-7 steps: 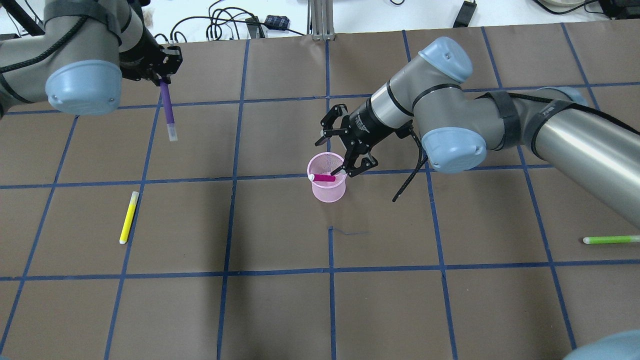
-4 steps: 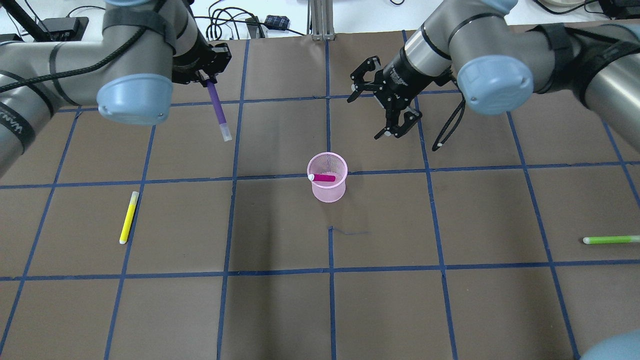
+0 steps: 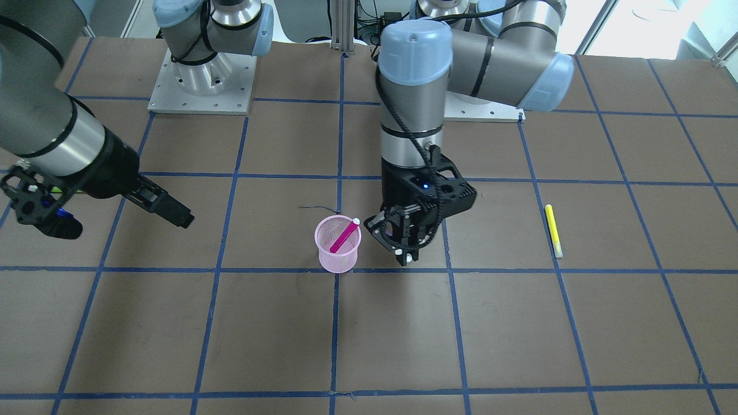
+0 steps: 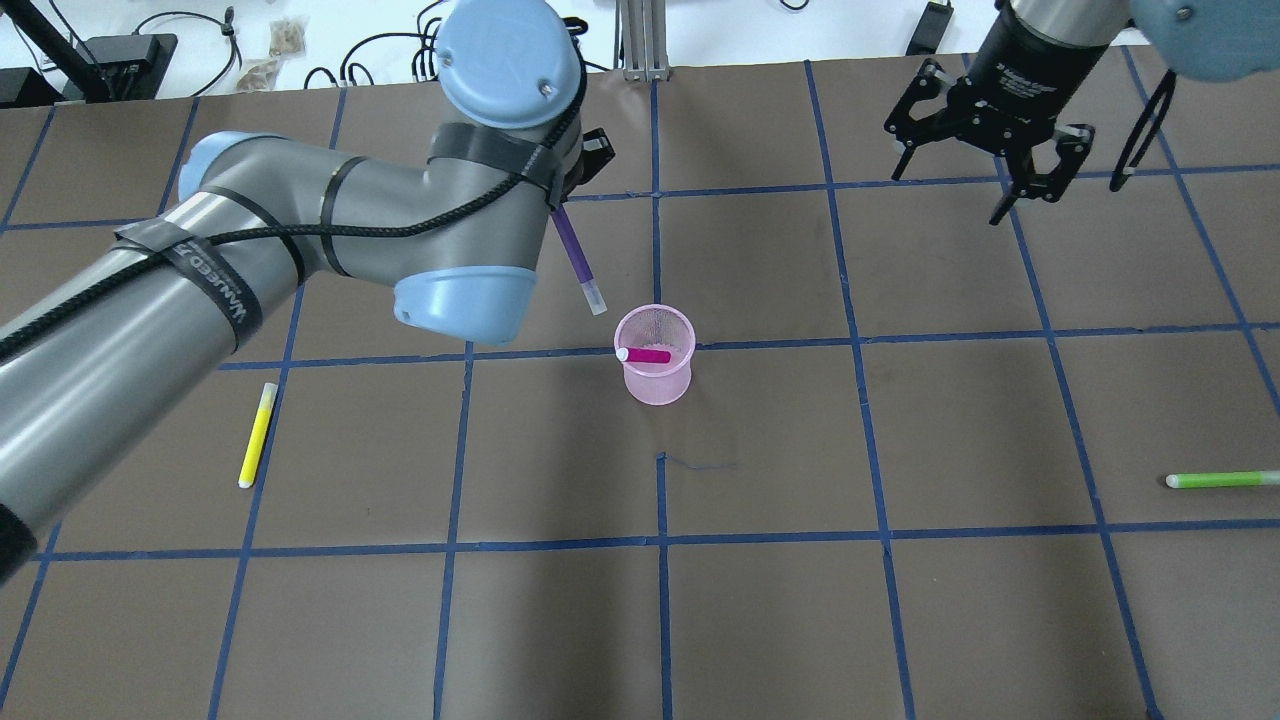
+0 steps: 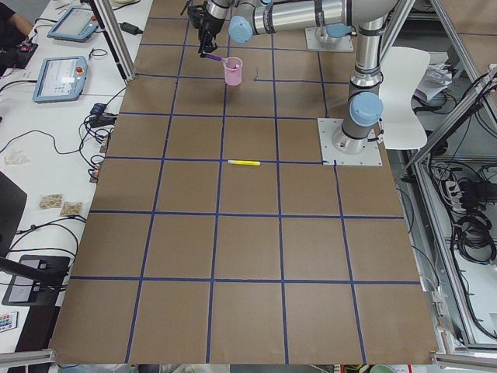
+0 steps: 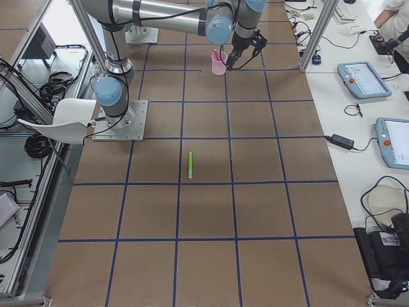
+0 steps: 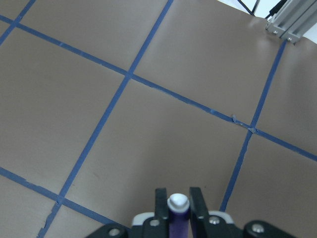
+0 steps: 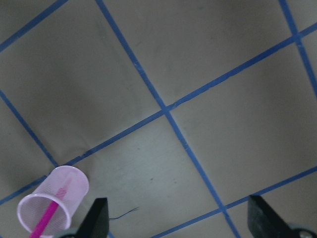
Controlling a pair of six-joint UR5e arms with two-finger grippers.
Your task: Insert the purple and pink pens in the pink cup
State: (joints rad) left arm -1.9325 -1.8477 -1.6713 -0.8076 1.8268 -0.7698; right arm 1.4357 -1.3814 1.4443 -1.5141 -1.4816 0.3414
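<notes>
We see the left end effector pinched tight on the purple pen, which hangs tilted, its pale tip just at 10 o'clock of the pink cup, outside it. The pink pen leans inside the cup. The right end effector gapes wide, holding nothing, well off at 2 o'clock. From overhead the arm hides the left fingers. On the tabletop a yellow pen lies at 8 o'clock; a green pen at 4 o'clock is cut by the frame edge.
</notes>
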